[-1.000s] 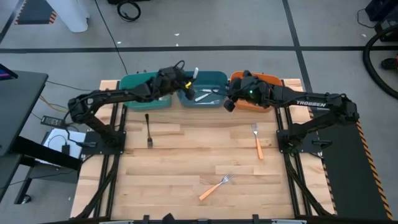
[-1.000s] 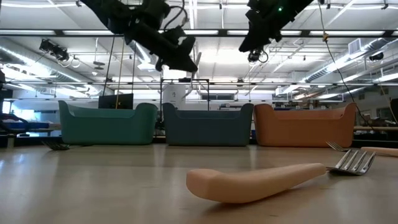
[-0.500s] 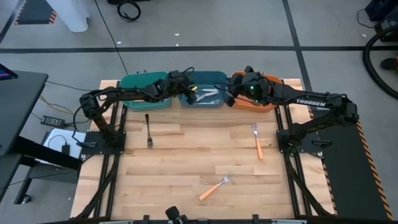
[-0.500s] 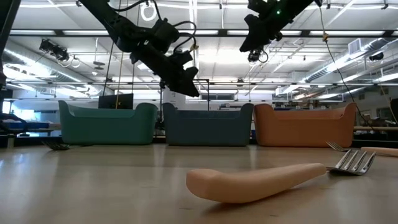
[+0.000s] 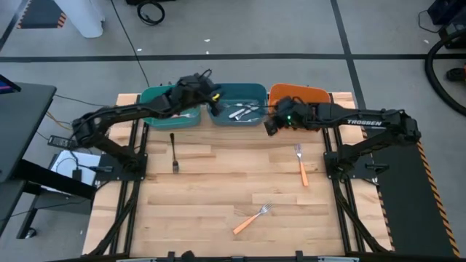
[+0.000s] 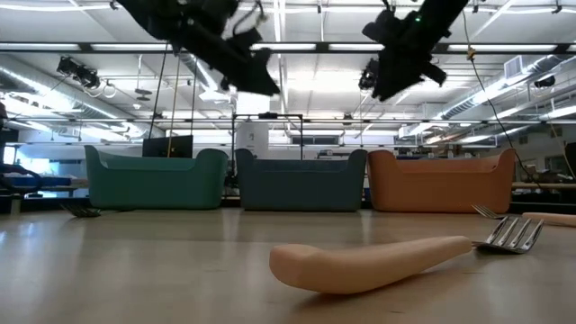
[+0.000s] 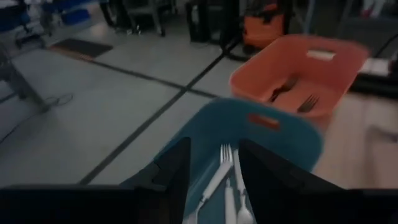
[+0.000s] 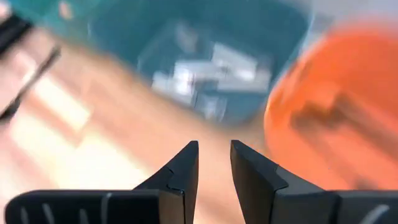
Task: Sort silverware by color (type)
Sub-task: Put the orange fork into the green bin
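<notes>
Overhead, I saw three bins along the table's far edge: a green bin [image 5: 155, 97], a blue bin [image 5: 251, 92] and an orange bin [image 5: 304, 92]. The left gripper [image 5: 210, 97] hung between the green and blue bins. The right gripper [image 5: 270, 125] hung by the blue bin's near corner. Three forks lay loose on the table: one black fork [image 5: 173, 152] and two orange-handled ones, the upright orange fork [image 5: 301, 164] and the slanted orange fork [image 5: 252, 218].

At table height, both grippers were high above the bins, and the slanted orange fork lay closest to the lens.

From the left wrist, the claw's fingers stood apart, holding nothing. Below were about three silver forks [image 7: 219, 180] in the blue bin and two dark forks [image 7: 292, 96] in the orange bin.

From the right wrist, the fingers stood slightly apart and empty, though the picture was smeared.

I judged we were between drops. Next, each arm needed to descend to a loose fork and pinch its slim handle flat against the wood.
</notes>
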{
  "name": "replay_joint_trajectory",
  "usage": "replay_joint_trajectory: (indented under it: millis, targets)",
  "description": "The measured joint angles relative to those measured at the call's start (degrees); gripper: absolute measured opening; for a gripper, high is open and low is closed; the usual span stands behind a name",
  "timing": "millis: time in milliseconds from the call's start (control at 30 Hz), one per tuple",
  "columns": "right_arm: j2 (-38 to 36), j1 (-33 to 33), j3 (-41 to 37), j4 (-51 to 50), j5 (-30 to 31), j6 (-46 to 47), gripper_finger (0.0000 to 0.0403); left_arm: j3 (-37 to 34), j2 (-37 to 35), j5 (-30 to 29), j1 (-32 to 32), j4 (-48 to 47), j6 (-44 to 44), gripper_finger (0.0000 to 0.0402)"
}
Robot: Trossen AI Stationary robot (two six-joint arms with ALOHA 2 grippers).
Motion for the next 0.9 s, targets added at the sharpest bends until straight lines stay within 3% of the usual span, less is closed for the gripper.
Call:
replay_joint_trajectory:
  millis: [167, 367, 667, 900]
  targets:
    - [0.0, 3.4, 0.0, -13.9, -12.5, 15.6, 0.0101, 0.0, -7.4, 2.2, -0.5, -3.5, 0.0, 0.0145]
    - [0.2, 10.1, -2.8, -24.8, -17.4, 27.4, 0.0101, 0.0, -13.8, 2.3, -0.7, -4.8, 0.1, 0.0146]
    - [0.3, 16.2, -13.9, -18.6, -24.3, 46.8, 0.0101, 0.0, -17.3, 2.4, -1.1, -14.2, 0.0, 0.0146]
    - [0.3, 17.0, -19.4, -15.6, -22.8, 50.8, 0.0101, 0.0, -17.3, 2.4, -2.3, -20.9, -0.5, 0.0146]
